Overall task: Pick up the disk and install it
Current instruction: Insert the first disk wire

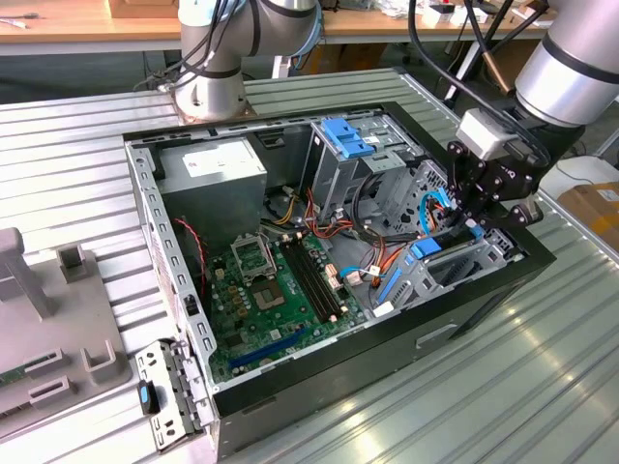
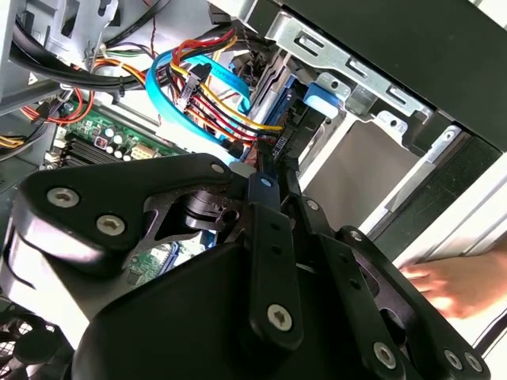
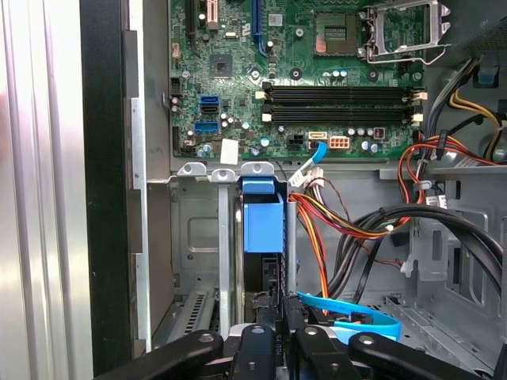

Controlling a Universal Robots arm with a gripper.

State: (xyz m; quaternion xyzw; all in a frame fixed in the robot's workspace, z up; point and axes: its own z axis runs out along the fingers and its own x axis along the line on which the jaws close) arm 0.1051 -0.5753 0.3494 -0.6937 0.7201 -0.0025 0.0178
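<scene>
Black metal fingers of the gripper [image 1: 474, 220] are pinched together on the upper edge of the disk [image 3: 262, 237], a flat grey-metal hard drive in a bright blue plastic carrier frame, which stands on edge in the slot of the grey sheet-metal drive bay [image 1: 455, 266] at the corner of the open black desktop computer case [image 1: 387, 372]. In both wrist views the closed fingers sit right over the blue frame, with the orange, yellow and light blue cables [image 2: 206, 91] just beside it. Judging from this, the drive is partly seated; doing it well means pushing straight down along the slot rails, square to the bay, without snagging that cable bundle. A person's hand [image 2: 451, 285] rests beside the case. The case lies on a ribbed aluminium table [image 1: 503, 387], with a wooden bench [image 1: 87, 29] behind and a grey plastic fixture [image 1: 58, 329] at the exterior view's left.
</scene>
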